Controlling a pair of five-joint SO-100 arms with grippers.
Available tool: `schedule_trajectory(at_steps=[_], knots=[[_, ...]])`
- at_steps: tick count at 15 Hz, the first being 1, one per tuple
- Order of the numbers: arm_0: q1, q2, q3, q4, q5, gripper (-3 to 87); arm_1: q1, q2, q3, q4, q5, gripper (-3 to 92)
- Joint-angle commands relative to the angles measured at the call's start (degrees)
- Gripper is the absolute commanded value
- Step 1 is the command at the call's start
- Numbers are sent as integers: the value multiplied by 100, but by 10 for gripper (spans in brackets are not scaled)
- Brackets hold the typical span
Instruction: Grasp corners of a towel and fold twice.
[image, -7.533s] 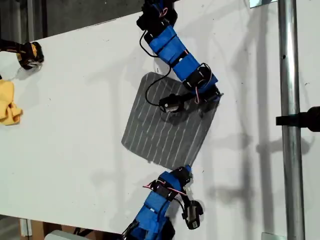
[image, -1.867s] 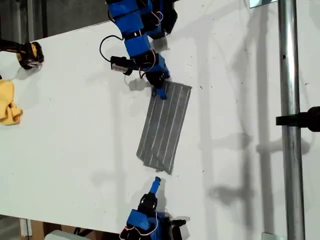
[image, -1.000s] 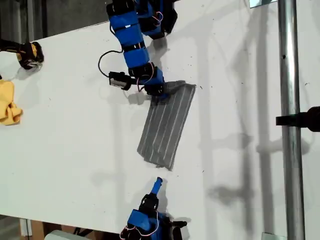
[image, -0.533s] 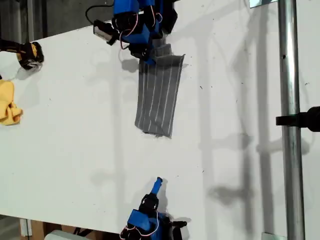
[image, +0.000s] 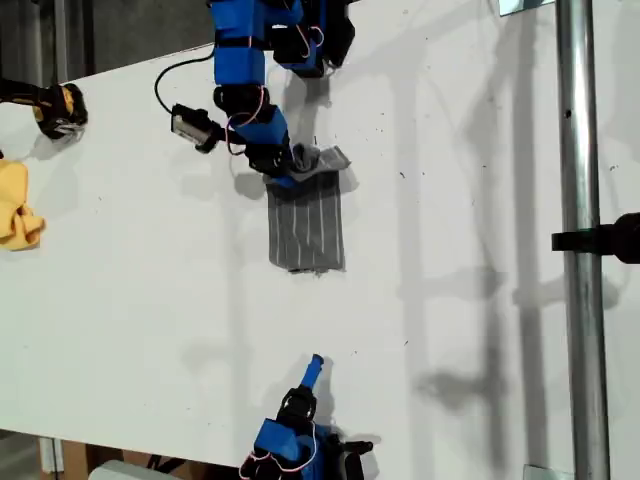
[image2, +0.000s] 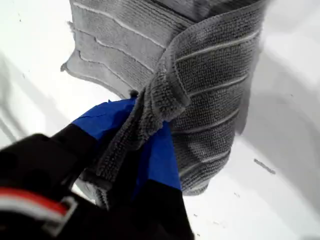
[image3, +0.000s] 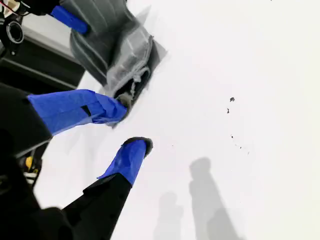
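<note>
Pinching a bunched corner (image2: 165, 97) of the towel (image: 307, 225) near the desk's (image: 130, 300) twelve o'clock edge, the first hand (image2: 142, 150) is risking a crooked fold; the second hand (image3: 132, 125) is idling, open and empty.

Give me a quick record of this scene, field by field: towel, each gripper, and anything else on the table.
towel: grey striped, folded narrow, far end bunched and lifted
my first gripper: shut on the towel's bunched end
my second gripper: open, empty, apart from the towel
yellow cloth: crumpled, at the exterior view's left edge
table: white
</note>
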Motion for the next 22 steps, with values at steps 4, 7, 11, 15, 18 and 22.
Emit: schedule_trajectory(at_steps=[4, 7, 11, 15, 18, 22], knots=[[-44, 35, -167, 44, -26, 112, 132, -2953, -3199, -299, -800, -2], [9, 35, -149, 44, -79, 112, 114, -3577, -4649, 114, -1125, -2], [18, 35, -132, 44, -88, 112, 62, -3085, -5326, 694, -1371, -2], [-35, 35, -132, 44, -53, 112, -308, -4702, -7031, 492, -1521, -2], [-35, 35, -123, 44, -70, 112, -475, -6064, -7875, -229, -1538, -2], [-97, 35, -123, 35, -9, 115, -563, -7181, -7444, -2593, -1362, 201]])
